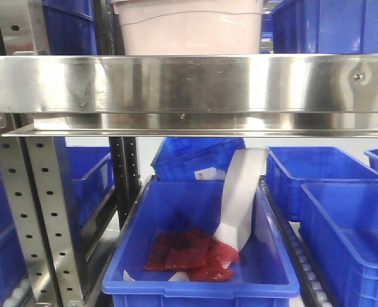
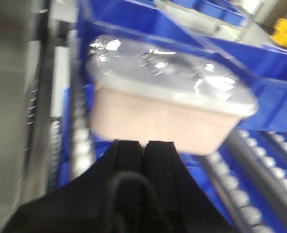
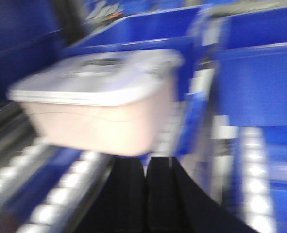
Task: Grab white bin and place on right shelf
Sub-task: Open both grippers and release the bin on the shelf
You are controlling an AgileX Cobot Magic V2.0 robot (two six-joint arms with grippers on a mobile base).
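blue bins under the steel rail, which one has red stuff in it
The front centre blue bin, directly below the rail: red packets and a white strip; the others show none.

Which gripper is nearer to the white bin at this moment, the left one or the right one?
Neither is clearly nearer. The left gripper sits shut just before the white bin; the right gripper sits shut just before its opposite side. Both views are blurred.

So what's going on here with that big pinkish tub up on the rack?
The large off-white, pink-tinged plastic tub sits on the roller track of the metal rack, behind its shiny stainless-steel front rail, among blue plastic bins. Both wrist views show the left gripper and right gripper with fingers closed together just short of the tub, holding nothing. Both views are motion-blurred.
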